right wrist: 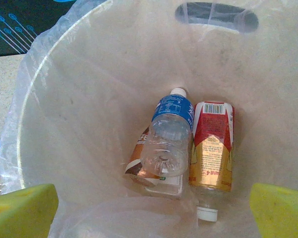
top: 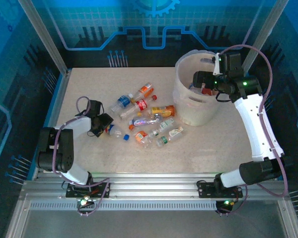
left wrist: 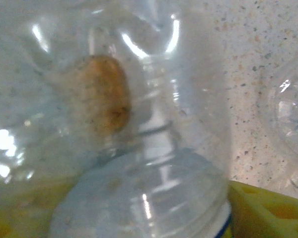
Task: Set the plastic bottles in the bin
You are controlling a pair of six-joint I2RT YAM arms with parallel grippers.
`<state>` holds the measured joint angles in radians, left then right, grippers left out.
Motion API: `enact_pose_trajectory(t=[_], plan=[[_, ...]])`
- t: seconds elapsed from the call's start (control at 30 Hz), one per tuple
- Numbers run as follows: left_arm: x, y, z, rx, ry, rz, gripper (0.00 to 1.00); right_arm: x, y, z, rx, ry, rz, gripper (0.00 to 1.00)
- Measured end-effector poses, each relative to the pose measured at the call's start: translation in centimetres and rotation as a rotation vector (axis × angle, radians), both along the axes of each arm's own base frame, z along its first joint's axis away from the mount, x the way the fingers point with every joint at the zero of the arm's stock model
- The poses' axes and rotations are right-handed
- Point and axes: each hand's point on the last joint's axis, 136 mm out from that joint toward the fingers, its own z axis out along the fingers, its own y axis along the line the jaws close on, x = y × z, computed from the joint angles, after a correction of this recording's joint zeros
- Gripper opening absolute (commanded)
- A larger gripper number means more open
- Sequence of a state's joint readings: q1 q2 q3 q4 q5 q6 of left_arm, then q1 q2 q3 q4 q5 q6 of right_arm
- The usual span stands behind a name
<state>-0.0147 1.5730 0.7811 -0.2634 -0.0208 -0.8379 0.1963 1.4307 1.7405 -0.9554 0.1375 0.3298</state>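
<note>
One bin [top: 196, 111] stands far right on the table [top: 89, 89], with three bottles [right wrist: 212, 153] on its floor, the brown one [right wrist: 136, 166] half hidden under the blue-labelled one [right wrist: 169, 134]; about ten more lie heaped mid-table, too tangled to count surely. My right gripper [top: 198, 79] hangs wide open and empty over the bin; my left gripper [top: 103, 126] is at a clear bottle [top: 115, 131], and I cannot tell whether it grips

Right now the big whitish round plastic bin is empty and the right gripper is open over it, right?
Not empty: the right wrist view shows a blue-labelled clear bottle and a red-labelled bottle lying in the whitish plastic bin. The right gripper is open over it.
</note>
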Motion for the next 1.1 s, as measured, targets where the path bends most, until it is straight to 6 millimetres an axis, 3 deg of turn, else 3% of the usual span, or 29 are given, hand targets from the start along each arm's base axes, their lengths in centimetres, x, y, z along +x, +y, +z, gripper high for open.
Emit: enact_pose_trajectory(t=[0.4,0.77,0.93,1.1], plan=[[-0.3,0.2,0.9,0.008,-0.011,-0.009,0.57,-0.1,0.9,-0.1,0.018,0.008,0.025,1.00],[0.5,-0.2,10.9,0.019,-0.285,-0.071,0.56,-1.6,5.1,1.4,0.025,-0.053,0.156,1.00],[1.1,-1.5,15.4,-0.031,-0.407,-0.117,0.56,-3.0,8.0,2.6,0.073,-0.104,0.263,1.00],[2.2,-4.4,19.1,-0.068,-0.495,-0.201,0.56,-4.0,11.9,1.9,0.125,-0.099,0.393,1.00]])
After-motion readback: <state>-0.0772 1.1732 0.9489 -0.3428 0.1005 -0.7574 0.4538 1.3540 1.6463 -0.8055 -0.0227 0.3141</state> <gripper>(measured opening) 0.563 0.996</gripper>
